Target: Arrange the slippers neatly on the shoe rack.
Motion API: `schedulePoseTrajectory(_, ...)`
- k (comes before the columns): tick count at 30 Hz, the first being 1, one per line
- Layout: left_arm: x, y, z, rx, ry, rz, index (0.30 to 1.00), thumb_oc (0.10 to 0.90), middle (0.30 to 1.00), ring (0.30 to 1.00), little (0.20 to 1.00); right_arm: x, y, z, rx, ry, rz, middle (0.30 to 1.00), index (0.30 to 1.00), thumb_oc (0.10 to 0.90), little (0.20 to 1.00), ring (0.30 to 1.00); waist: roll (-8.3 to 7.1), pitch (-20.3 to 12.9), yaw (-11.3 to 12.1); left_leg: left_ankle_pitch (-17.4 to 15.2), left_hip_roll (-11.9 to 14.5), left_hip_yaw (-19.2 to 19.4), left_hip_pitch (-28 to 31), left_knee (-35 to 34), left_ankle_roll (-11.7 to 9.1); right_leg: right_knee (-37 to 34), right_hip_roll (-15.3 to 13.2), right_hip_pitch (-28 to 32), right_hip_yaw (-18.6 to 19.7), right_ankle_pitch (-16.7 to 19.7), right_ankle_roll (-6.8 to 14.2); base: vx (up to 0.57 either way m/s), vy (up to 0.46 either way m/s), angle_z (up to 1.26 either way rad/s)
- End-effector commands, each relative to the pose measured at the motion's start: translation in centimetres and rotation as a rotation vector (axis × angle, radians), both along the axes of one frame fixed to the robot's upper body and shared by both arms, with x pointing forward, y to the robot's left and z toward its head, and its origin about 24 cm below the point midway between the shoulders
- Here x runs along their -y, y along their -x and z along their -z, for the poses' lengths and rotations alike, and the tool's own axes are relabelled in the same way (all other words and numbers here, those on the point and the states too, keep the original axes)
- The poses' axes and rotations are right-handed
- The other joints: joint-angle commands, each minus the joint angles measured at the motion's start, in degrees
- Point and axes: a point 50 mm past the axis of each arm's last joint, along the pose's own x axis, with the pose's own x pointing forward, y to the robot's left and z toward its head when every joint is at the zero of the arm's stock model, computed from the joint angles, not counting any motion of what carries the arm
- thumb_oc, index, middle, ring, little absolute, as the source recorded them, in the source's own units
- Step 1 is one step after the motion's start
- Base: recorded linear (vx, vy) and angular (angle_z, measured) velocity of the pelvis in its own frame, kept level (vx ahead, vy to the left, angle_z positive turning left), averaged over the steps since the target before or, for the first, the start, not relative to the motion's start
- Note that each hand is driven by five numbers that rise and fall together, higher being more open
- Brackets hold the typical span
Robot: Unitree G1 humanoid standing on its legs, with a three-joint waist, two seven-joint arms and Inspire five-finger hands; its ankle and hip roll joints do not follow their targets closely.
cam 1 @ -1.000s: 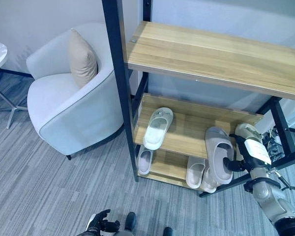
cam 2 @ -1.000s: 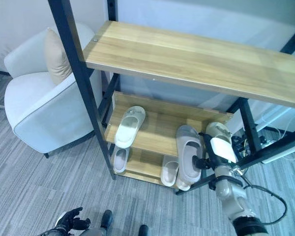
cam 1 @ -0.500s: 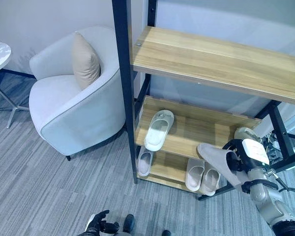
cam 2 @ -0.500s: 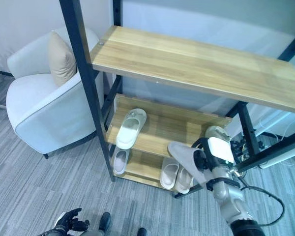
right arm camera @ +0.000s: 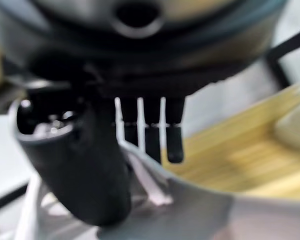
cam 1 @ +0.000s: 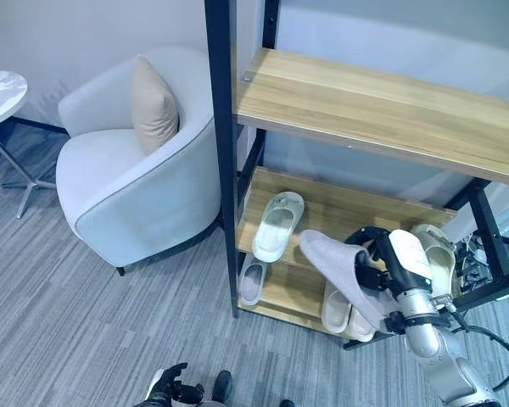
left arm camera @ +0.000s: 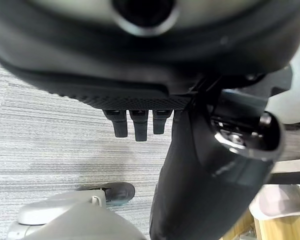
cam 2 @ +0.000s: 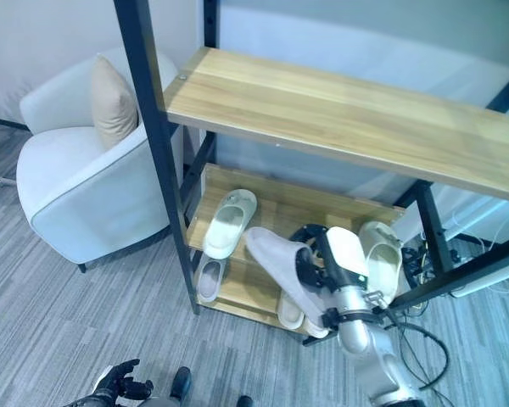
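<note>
Our right robot hand [cam 1: 375, 254] is clenched on a grey slipper [cam 1: 339, 270], tilted sole-up in front of the shoe rack [cam 1: 348, 216]. We should level it first — then slide it far, between the two pale slippers on the middle shelf (the left robot hand [cam 1: 169, 383] hangs open, holding nothing).

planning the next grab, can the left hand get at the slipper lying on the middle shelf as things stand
Probably not. The left hand hangs low over the carpet, well short of the shoe rack, and that slipper lies behind the rack's front post.
</note>
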Motion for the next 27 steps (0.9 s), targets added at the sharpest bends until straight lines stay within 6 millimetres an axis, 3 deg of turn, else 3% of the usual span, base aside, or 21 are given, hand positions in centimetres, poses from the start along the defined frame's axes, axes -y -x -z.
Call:
schedulePoseTrajectory(1,0.7,0.4,0.3,-0.028,-0.002,0.033,0.900,0.800,0.900,0.900,0.900,-1.1,-0.3,-4.0,0.153,-0.148,-0.123,0.300,0.300,0.400,0.300,0.300,0.65,0.6,1.3,-7.1,1.7,-0.1,2.0,1.0,-0.9,9.1,-2.7,-3.0,-1.2,-7.4,2.3,-0.10,-0.063,0.29)
schedulePoseTrajectory(2,0.6,0.3,0.3,-0.019,0.003,0.017,0.900,0.800,0.900,0.900,0.900,-1.7,0.3,-2.7,0.076,-0.243,-0.149,0.300,0.300,0.400,0.300,0.300,0.93,1.0,1.4,-6.4,1.8,-0.5,1.2,1.2,-1.6,8.5,-2.6,-2.6,-2.3,-7.5,2.0,-0.05,-0.030,0.28)
schedulePoseTrajectory(3,0.6,0.3,0.3,-0.019,0.003,0.017,0.900,0.800,0.900,0.900,0.900,-1.6,0.3,-2.7,0.075,-0.244,-0.150,0.300,0.300,0.400,0.300,0.300,0.91,0.9,1.2,-6.3,1.8,-0.7,1.1,1.3,-1.6,8.5,-2.6,-2.6,-2.5,-7.5,2.0,-0.15,-0.021,0.39)
schedulePoseTrajectory(5,0.6,-0.5,0.1,0.002,-0.004,0.012,0.900,0.800,0.900,0.900,0.900,-1.9,1.0,-0.7,-0.033,-0.378,-0.155,0.300,0.300,0.400,0.300,0.300,1.22,2.2,-0.1,-5.5,2.2,1.7,-2.2,3.2,-2.6,8.0,-3.4,-2.4,-5.1,-7.7,1.8,-0.15,0.037,0.48)
schedulePoseTrajectory(8,0.8,-0.5,0.2,0.001,-0.006,0.012,0.900,0.800,0.900,0.900,0.900,-2.0,1.5,0.2,-0.084,-0.385,-0.162,0.300,0.300,0.400,0.300,0.300,1.37,2.9,-0.9,-6.0,2.8,5.4,-3.8,5.8,-2.2,8.3,-4.0,-2.4,-6.2,-7.5,1.7,-0.03,0.065,0.65)
schedulePoseTrajectory(9,0.9,0.2,0.4,-0.024,-0.008,-0.003,0.900,0.800,0.900,0.900,0.900,-2.2,2.1,1.0,-0.142,-0.391,-0.173,0.300,0.300,0.400,0.300,0.300,1.12,3.0,-1.2,-7.3,2.7,7.5,-4.6,8.1,-1.6,8.7,-4.5,-2.5,-5.7,-6.9,2.0,0.05,0.137,0.25)
schedulePoseTrajectory(15,0.7,1.6,0.8,-0.079,-0.016,0.002,0.900,0.800,0.900,0.900,0.900,-3.4,2.8,3.1,-0.277,-0.490,-0.206,0.300,0.300,0.400,0.300,0.300,0.27,1.7,-1.8,-9.7,1.9,11.0,-3.4,9.3,-0.3,8.4,-5.7,-2.4,-2.1,-6.0,2.9,0.10,0.132,-0.29)
schedulePoseTrajectory(19,0.9,0.4,0.5,-0.041,-0.026,0.042,0.900,0.800,0.900,0.900,0.900,-4.0,3.7,4.7,-0.369,-0.498,-0.215,0.300,0.300,0.400,0.300,0.300,-0.18,1.5,-2.3,-11.3,1.2,13.2,-2.1,9.2,1.1,11.9,-6.8,-4.4,0.3,-5.2,4.3,0.12,0.183,-0.40)
schedulePoseTrajectory(22,1.1,-2.1,-0.4,0.048,-0.030,0.061,0.900,0.800,0.900,0.900,0.900,-4.9,4.0,6.3,-0.435,-0.538,-0.194,0.300,0.300,0.400,0.300,0.300,0.20,3.3,-3.1,-12.3,1.6,15.4,-0.4,9.3,2.2,21.5,-7.8,-10.0,0.2,-2.1,6.3,0.04,0.162,-0.32)
schedulePoseTrajectory(27,1.0,-3.3,-0.9,0.098,-0.032,0.049,0.900,0.800,0.900,0.900,0.900,-5.1,4.5,7.6,-0.483,-0.572,-0.155,0.300,0.300,0.400,0.300,0.300,0.31,3.9,-3.2,-12.6,1.2,14.9,2.1,8.0,2.5,17.9,-6.9,-10.7,-1.3,-1.8,5.9,0.05,0.023,-0.19)
